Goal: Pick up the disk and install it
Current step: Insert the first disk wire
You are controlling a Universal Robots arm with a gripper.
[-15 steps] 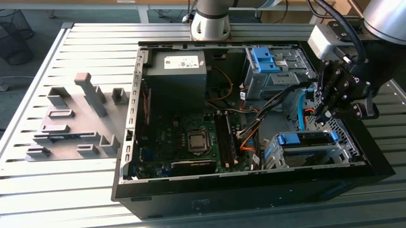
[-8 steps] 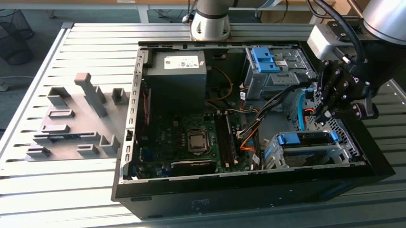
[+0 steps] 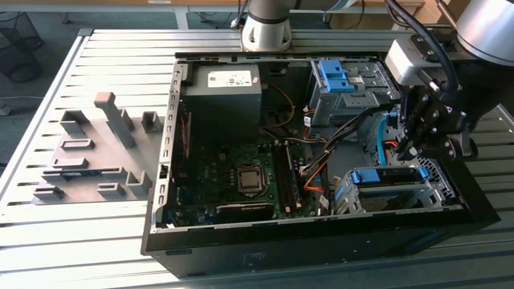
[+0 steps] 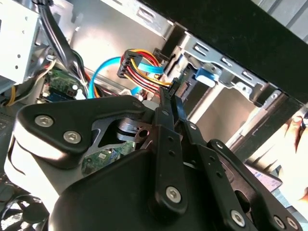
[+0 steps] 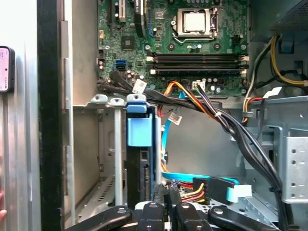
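The disk [image 3: 384,176] sits on edge in the metal drive cage [image 3: 437,180] at the case's front corner on the exterior view's right, its blue bracket facing up. In the first wrist view the blue bracket [image 5: 139,129] and the disk's dark edge [image 5: 144,171] fill one cage slot. In the second wrist view the bracket's blue tab [image 4: 204,74] shows inside the cage. My gripper [image 3: 405,153] hangs just above and behind the cage, nearly shut, most likely with something between its fingers [image 4: 169,103]. Its tips [image 5: 168,190] are close to the black cable plug [image 5: 209,185] and apart from the disk.
Orange, yellow and black cables [image 5: 211,110] and a blue flat cable [image 4: 98,72] cross the space beside the cage. The grey power supply [image 3: 225,81] and a tall blue latch piece [image 3: 331,75] stand along the case's far side in the exterior view. A person's hand [image 4: 293,132] is outside the case wall.
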